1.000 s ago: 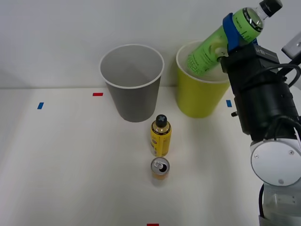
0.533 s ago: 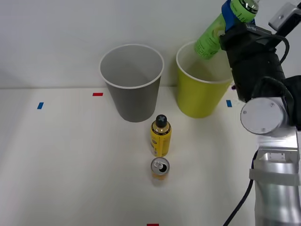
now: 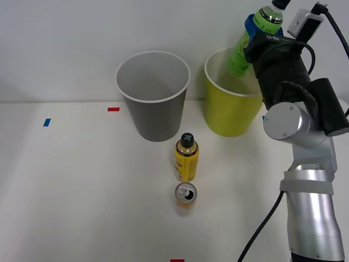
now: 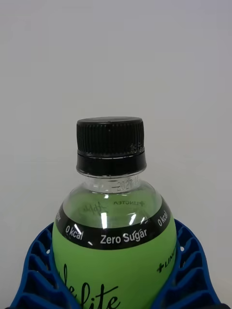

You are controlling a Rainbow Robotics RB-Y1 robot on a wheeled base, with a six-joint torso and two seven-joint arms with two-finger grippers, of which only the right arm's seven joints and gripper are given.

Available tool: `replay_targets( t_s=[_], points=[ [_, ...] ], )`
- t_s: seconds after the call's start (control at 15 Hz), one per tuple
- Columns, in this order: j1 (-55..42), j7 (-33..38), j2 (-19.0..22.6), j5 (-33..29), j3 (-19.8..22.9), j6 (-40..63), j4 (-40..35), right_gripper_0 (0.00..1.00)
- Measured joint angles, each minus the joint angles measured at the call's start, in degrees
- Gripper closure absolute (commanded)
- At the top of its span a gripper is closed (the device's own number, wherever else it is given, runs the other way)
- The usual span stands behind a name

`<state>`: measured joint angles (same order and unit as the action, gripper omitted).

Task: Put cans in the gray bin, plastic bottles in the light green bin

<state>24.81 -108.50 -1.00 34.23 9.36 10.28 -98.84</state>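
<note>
My right gripper is shut on a green plastic bottle with a black cap, holding it tilted with the cap up. The bottle's lower end hangs over the opening of the light green bin at the back right. In the right wrist view the bottle sits between the blue ribbed fingers of the gripper. The gray bin stands left of the green one and looks hollow. A yellow bottle with a black cap stands in front of the bins. A small can stands just before it.
The arm's dark wrist and silver column rise along the right side of the table. Small red tape marks and blue tape marks lie on the white tabletop. A pale wall stands behind the bins.
The wrist has swung down and back. The green bottle, earlier more tilted over the light green bin, now stands steeper.
</note>
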Motion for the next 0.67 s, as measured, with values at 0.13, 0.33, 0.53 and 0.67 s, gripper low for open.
replay_targets(
  t_s=[0.13,0.33,0.53,0.67],
  points=[
    [0.13,-0.16,0.0,0.83,-0.14,-0.77,0.05,0.63],
    [0.15,-0.27,0.0,1.54,-0.65,-1.54,0.05,0.18],
    [0.09,-0.53,0.0,3.26,-1.0,-2.53,0.05,0.13],
    [0.13,-0.79,0.0,3.29,-1.49,-3.64,0.05,0.13]
  ],
)
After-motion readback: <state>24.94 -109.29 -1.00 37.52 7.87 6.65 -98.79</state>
